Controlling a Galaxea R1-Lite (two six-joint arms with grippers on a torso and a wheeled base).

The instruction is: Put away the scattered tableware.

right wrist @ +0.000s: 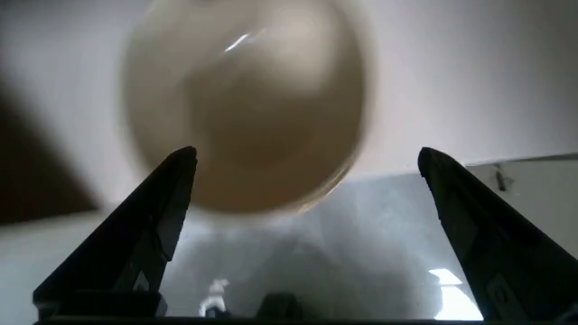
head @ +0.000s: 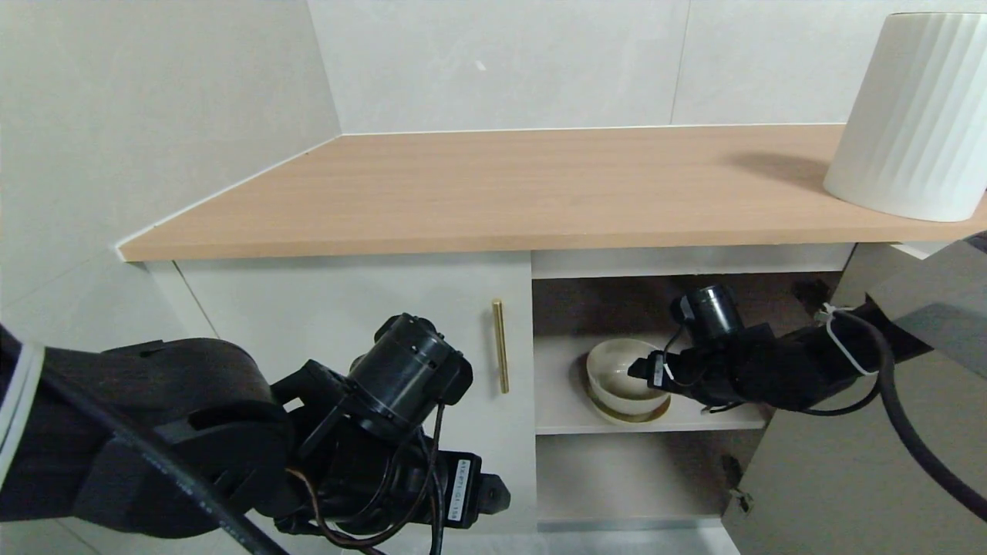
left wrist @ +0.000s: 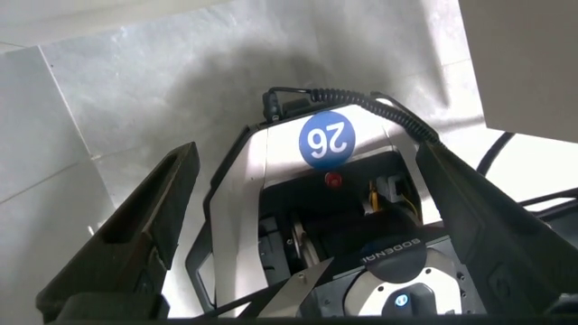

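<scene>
1. Left gripper, low before the shut cabinet door, jaws wide, empty.
2. Bowl stands on the cabinet shelf.
3. Right gripper at its rim, jaws wide, perhaps touching.
4. Above, the desk carries a white ribbed cylinder.

Cab shelf w/ bowl; countertop w/ white ribbed cylinder, right end.

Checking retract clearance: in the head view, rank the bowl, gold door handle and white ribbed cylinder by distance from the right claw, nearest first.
1. Bowl: on the cabinet shelf, right at the tip of the right claw.
2. Gold door handle: on the closed door, toward the robot's left.
3. White ribbed cylinder: up on the countertop, far right.
</scene>
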